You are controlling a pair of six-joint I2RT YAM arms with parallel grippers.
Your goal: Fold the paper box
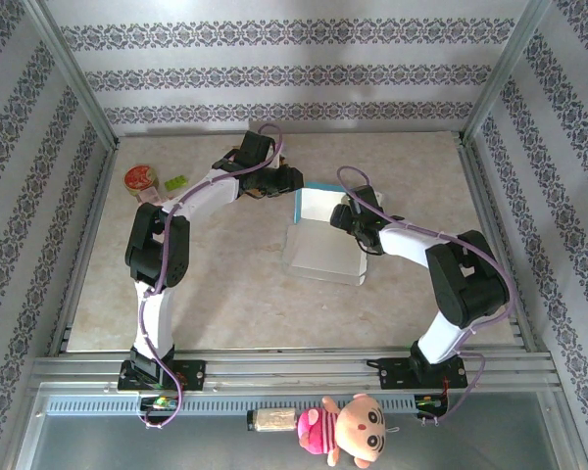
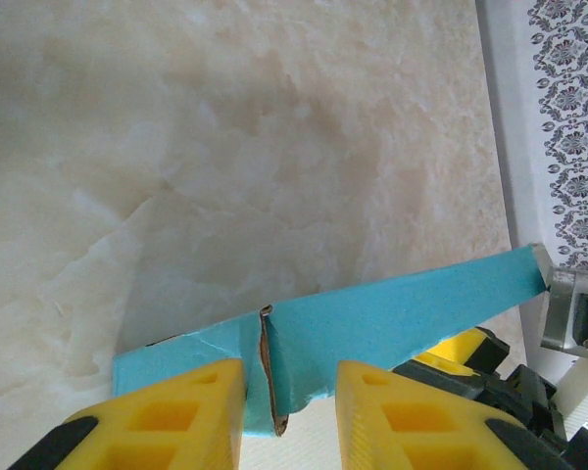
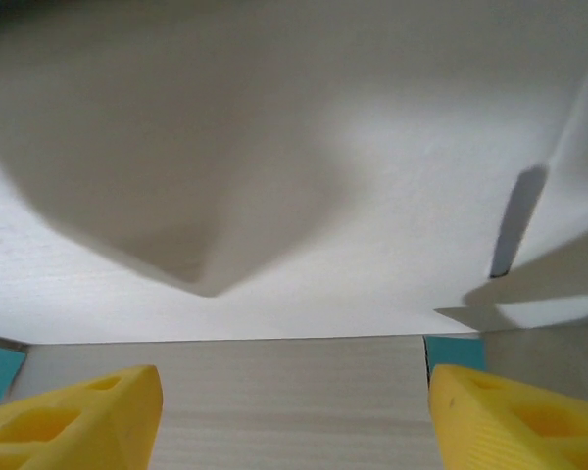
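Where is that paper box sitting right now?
In the top view, the paper box lies just right of centre, between the left gripper at its far left corner and the right gripper at its right side.

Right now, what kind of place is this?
Probably a robot test booth: patterned walls in a metal frame, a marble-look table, and a left arm and right arm bolted at its edge.

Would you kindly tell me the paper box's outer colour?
Turquoise; the paper box shows best in the left wrist view.
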